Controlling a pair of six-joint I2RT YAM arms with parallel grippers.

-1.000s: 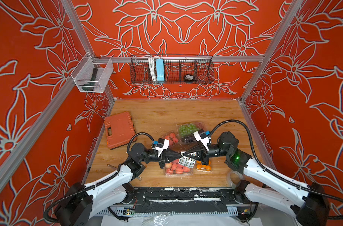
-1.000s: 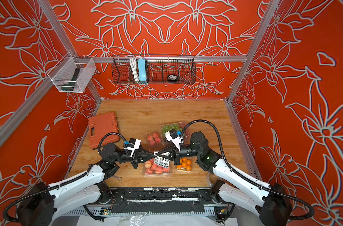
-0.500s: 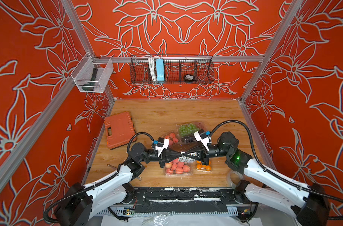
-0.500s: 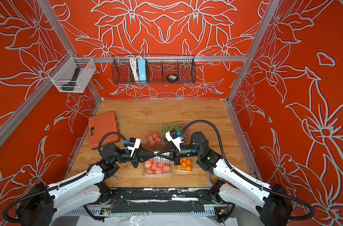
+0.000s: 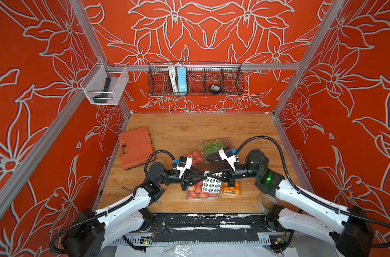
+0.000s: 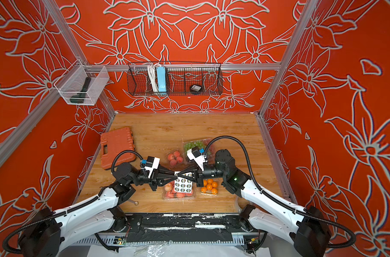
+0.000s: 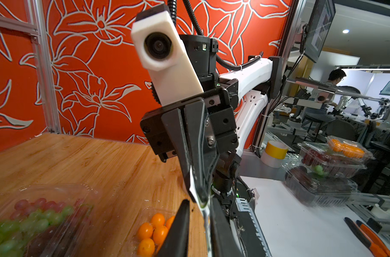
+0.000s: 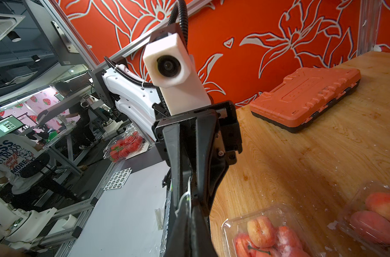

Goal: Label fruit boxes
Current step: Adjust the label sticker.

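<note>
Top views: big peach box (image 5: 195, 192) is parked on the worktop (image 5: 200, 129) straight below where both jaws meet tip to tip. Sticker sheet (image 5: 212, 186) is clamped in the right jaws, dangling over it; left jaws are cracked open, seemingly gripping nothing.

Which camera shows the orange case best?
The right wrist view: the case sits close, its ribbed lid clear. Both top views show the case whole but small, from above. The left wrist view does not show it.
</note>
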